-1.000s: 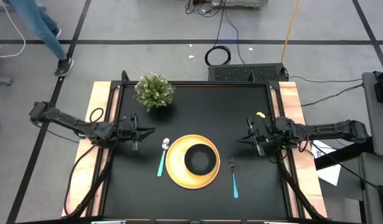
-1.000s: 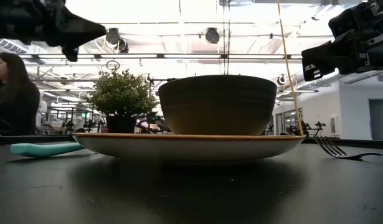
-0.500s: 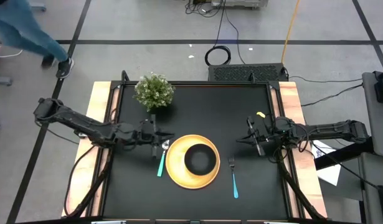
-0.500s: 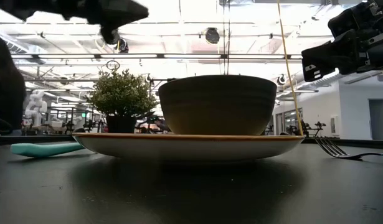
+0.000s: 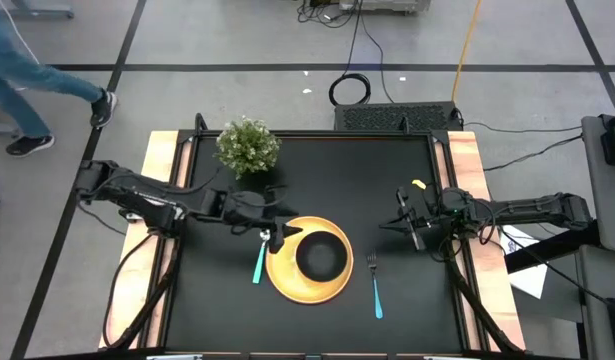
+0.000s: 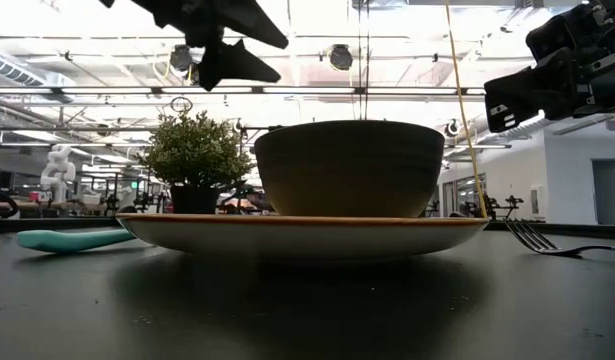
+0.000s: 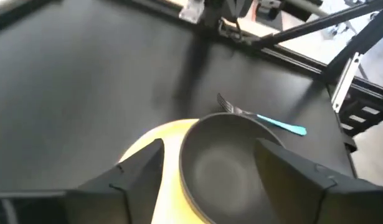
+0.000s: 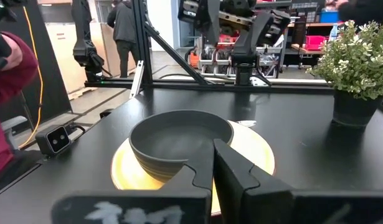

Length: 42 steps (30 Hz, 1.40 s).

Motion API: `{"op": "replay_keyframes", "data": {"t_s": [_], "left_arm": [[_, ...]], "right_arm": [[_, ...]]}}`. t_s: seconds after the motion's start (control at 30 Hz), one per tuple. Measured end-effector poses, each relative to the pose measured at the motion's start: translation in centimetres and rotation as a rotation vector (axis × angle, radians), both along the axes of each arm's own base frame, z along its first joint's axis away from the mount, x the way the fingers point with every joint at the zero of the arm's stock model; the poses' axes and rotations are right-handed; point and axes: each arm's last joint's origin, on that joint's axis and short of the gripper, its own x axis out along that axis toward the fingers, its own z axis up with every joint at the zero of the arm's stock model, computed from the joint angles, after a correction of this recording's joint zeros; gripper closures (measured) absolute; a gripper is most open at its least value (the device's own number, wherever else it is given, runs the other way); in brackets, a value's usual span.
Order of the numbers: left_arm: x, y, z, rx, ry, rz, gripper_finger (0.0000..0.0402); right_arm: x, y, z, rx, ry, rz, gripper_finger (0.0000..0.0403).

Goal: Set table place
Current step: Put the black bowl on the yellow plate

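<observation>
The left gripper [image 5: 278, 236] hangs above the left rim of the plate [image 5: 287, 281], its fingers [image 7: 126, 177] spread wide and holding nothing. In the left wrist view the bowl [image 7: 231, 165] sits between those fingers and below them. The right gripper [image 5: 405, 225] waits well to the right of the setting, near the table's right edge, its fingers pressed together and empty.

The table [image 5: 317, 165] carries the whole place near its middle. A plant [image 5: 247, 146] stands at the far left corner, clear of the setting. The plate lies flat with the bowl centred on it. The fork [image 5: 374, 284] lies just right of the plate, tines pointing far. The spoon [image 5: 260, 255] lies just left of it, its far end partly under the left gripper.

The step in hand looks like a grasp on the bowl. To do it well, the gripper should come down straight, one finger inside the bowl wall and one outside, rather than trying to span the full width. It should bite the left rim only, low enough to hold but not so low that it presses on the plate. The main risk is the spoon so close below; a slanted approach could knock it or slide the plate.
</observation>
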Motion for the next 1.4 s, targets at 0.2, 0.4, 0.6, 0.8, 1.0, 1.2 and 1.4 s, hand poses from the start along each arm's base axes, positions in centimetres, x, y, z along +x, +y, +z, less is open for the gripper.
{"op": "replay_keyframes", "data": {"t_s": [0.2,0.4,0.6,0.8,1.0,1.2,1.4], "left_arm": [[1.7,0.4,0.6,-0.063,0.119,-0.009,0.0131],[3.1,0.7,0.2,-0.084,0.317,0.017,0.013],[4.9,0.4,-0.1,-0.088,0.473,0.006,0.013],[6.6,0.1,-1.3,-0.113,0.582,-0.028,0.013],[7.8,-0.1,-2.9,-0.136,0.604,-0.057,0.013],[8.3,-0.2,-4.1,-0.147,0.63,-0.06,0.013],[8.5,-0.2,-4.5,-0.139,0.626,-0.068,0.013]], "right_arm": [[0.0,0.0,0.0,0.0,0.0,0.0,0.0403],[0.0,0.0,0.0,0.0,0.001,0.0,0.0403],[0.0,0.0,0.0,0.0,0.002,0.0,0.0403],[0.0,0.0,-0.1,0.001,0.013,0.0,0.0403],[0.0,0.0,-0.2,0.001,0.019,-0.001,0.0403],[0.0,0.0,-0.2,0.001,0.019,0.0,0.0403],[0.0,0.0,-0.2,0.001,0.019,-0.001,0.0403]]}}
